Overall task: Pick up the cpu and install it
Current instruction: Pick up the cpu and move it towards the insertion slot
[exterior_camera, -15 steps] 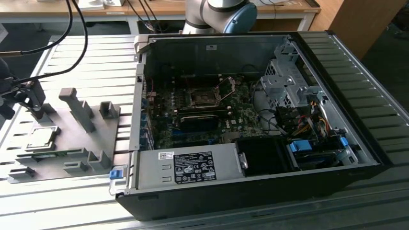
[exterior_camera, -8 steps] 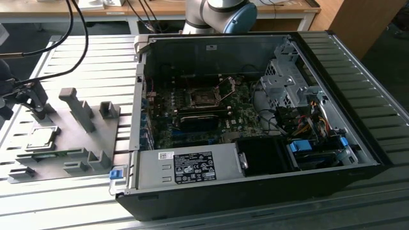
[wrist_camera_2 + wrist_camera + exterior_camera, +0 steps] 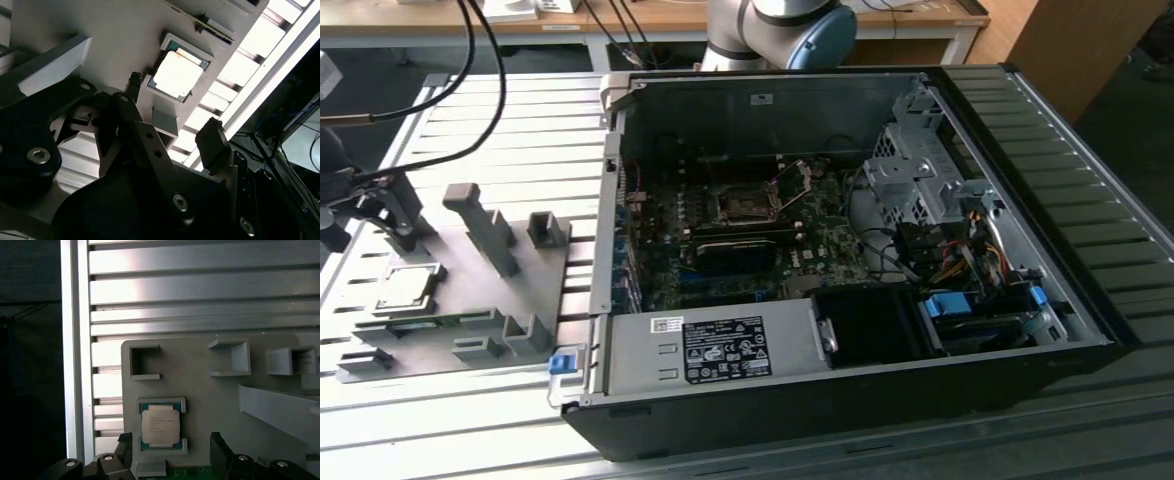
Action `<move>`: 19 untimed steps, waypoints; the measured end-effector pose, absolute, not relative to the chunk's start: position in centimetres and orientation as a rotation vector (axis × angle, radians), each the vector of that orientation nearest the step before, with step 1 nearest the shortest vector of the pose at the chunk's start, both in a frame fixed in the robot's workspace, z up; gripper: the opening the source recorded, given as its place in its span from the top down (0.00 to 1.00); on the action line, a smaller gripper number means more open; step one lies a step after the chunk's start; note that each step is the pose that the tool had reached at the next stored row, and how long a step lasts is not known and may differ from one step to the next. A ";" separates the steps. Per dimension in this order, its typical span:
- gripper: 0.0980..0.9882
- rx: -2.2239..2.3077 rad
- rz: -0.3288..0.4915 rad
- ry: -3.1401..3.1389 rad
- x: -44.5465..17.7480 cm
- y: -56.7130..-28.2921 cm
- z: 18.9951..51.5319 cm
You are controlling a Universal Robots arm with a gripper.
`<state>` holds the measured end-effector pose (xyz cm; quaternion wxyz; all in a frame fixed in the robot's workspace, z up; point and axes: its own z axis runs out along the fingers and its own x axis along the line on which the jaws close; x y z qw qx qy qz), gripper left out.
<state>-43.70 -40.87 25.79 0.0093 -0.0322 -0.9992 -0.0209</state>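
The cpu (image 3: 403, 286) lies flat in a shallow square pocket of the grey fixture plate (image 3: 474, 300), at the exterior view's left; its silver top shines. In both wrist views the cpu (image 3: 177, 75) (image 3: 160, 426) sits bare in its pocket. My gripper (image 3: 371, 225) hangs a little above the plate, close beside the cpu. It is open: the two dark fingers (image 3: 220, 446) stand apart with the cpu roughly between their lines, and my gripper (image 3: 172, 112) (image 3: 172, 446) holds nothing. The black socket (image 3: 744, 207) on the motherboard stands inside the open computer case.
Upright grey blocks (image 3: 487, 225) and open brackets (image 3: 231, 359) stick up from the fixture plate. A green memory stick (image 3: 427, 322) lies by the cpu. The open case (image 3: 854, 330) holds cables, a drive cage and a power supply. A ribbed metal table (image 3: 200, 290) lies under everything.
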 end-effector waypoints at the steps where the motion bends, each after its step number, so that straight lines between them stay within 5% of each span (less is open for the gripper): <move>1: 0.30 -0.101 -0.065 -3.121 -43.7 -40.9 25.7; 19: 0.30 -0.098 -0.065 -3.121 -43.7 -40.9 24.0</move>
